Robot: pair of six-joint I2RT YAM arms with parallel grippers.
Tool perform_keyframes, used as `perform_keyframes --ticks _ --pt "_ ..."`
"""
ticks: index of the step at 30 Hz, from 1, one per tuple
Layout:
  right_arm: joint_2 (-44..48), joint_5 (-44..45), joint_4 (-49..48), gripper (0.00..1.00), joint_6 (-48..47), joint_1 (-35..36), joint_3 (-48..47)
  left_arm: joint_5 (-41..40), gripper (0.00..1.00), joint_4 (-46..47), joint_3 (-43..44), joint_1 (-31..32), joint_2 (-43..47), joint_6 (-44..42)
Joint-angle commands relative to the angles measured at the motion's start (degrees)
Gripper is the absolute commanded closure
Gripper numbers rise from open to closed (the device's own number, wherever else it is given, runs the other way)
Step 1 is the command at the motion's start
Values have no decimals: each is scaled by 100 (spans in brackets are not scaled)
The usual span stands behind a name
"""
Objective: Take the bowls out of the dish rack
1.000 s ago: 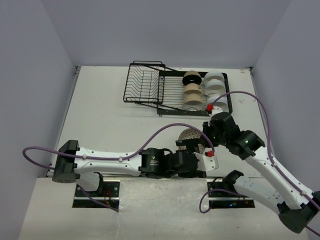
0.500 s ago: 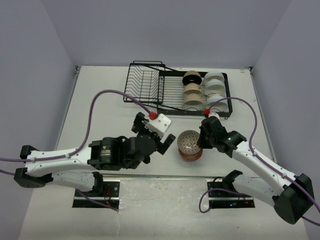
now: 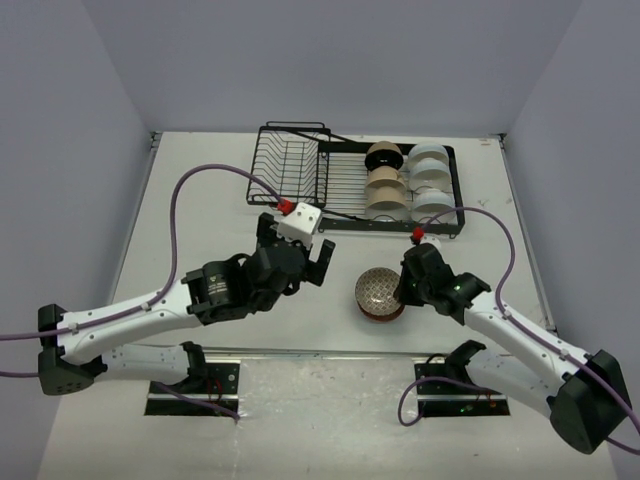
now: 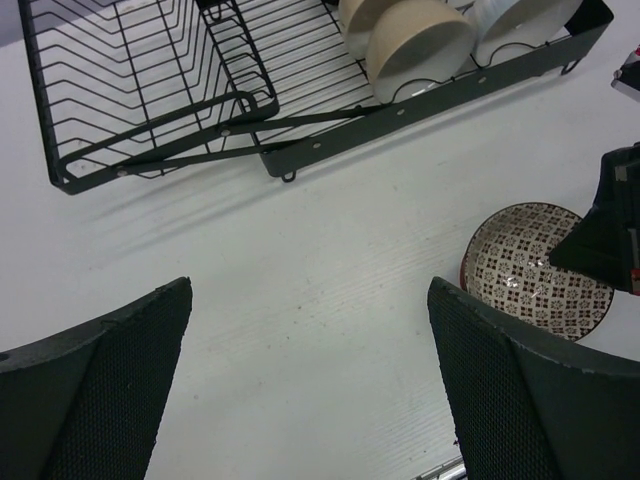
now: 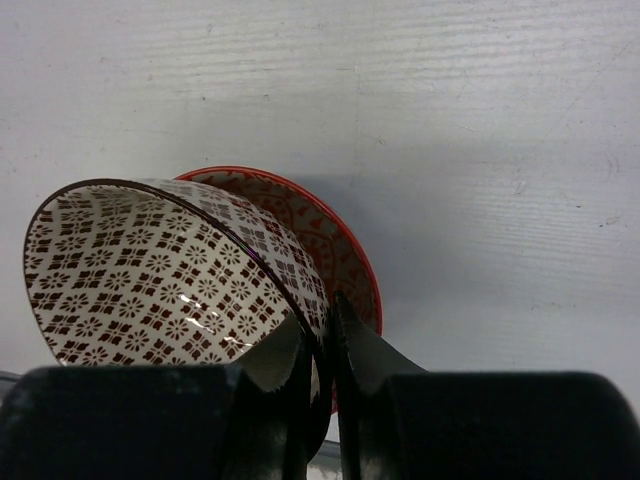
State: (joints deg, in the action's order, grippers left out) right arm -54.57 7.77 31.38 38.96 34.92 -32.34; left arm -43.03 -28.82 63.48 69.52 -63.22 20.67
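Top view: high, looking down on the whole worktop [image 3: 200,210]. Left wrist: raised, facing the near side of the dish rack [image 4: 240,100]. Right wrist: close on the patterned bowl [image 5: 170,270] before the rack; all three views share that bowl.

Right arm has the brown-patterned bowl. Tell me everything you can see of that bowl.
The brown-patterned bowl is small, round and glossy, ceramic by its look. It is white inside with a brown lattice of little diamonds and has a dark rim. No damage shows. It is tilted, not level, and the right gripper pinches its wall, one of the fingers on each side. It is out of the dish rack, over a red-patterned bowl lying on the table. Whether the two bowls touch is unclear.
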Motion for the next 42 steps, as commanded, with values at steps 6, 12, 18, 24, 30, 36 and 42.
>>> perform_keyframes --ticks 6,12,18,24,30,36,42 --pt "104 -223 -475 87 85 -2 -141 383 0 482 -64 -158 -111 139" --pt "332 -294 -369 79 33 -2 -150 593 0 588 -152 -289 -147 113" --pt "464 -268 -141 74 -38 -11 -238 787 0 693 -213 -307 -173 69" --pt "596 -258 -70 74 -55 -2 -194 875 0 737 -275 -316 -182 34" --pt "482 -311 -61 61 -82 -11 -141 1007 0 772 -266 -316 -270 -1" --pt "640 -311 -61 71 -73 -11 -89 1103 0 772 -258 -325 -375 -19" --pt "737 -258 -35 91 -46 -11 -18 1156 0 799 -266 -325 -463 -10"
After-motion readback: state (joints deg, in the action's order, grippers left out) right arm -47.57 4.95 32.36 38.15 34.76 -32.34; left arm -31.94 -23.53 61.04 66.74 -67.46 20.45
